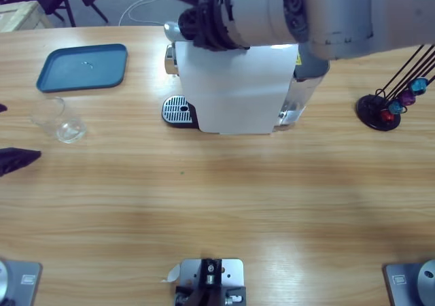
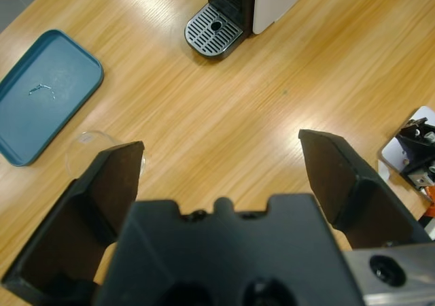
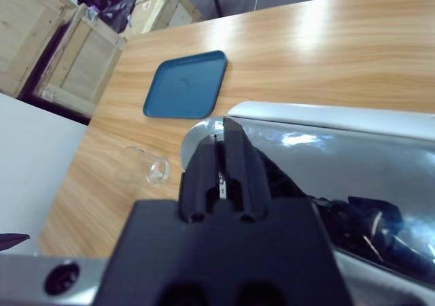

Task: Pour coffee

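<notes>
Right end effector (image 3: 221,177), jaws closed, above coffee machine (image 1: 234,95); left end effector (image 2: 221,173) wide beside glass (image 2: 88,149).

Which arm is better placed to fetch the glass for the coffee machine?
Probably the left. Its open gripper hangs over the table right by the glass, which stands upright. The right gripper is shut at the top of the coffee machine, far from the glass.

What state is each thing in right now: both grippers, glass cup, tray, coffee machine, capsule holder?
Left gripper: open, holding nothing, above the table.
Right gripper: shut, over the coffee machine's top.
Glass cup: upright, empty, off the tray.
Blue tray: flat on the table, nothing on it.
Coffee machine: drip grate bare, no cup under the spout.
Capsule holder: upright, capsules hanging on it.
</notes>
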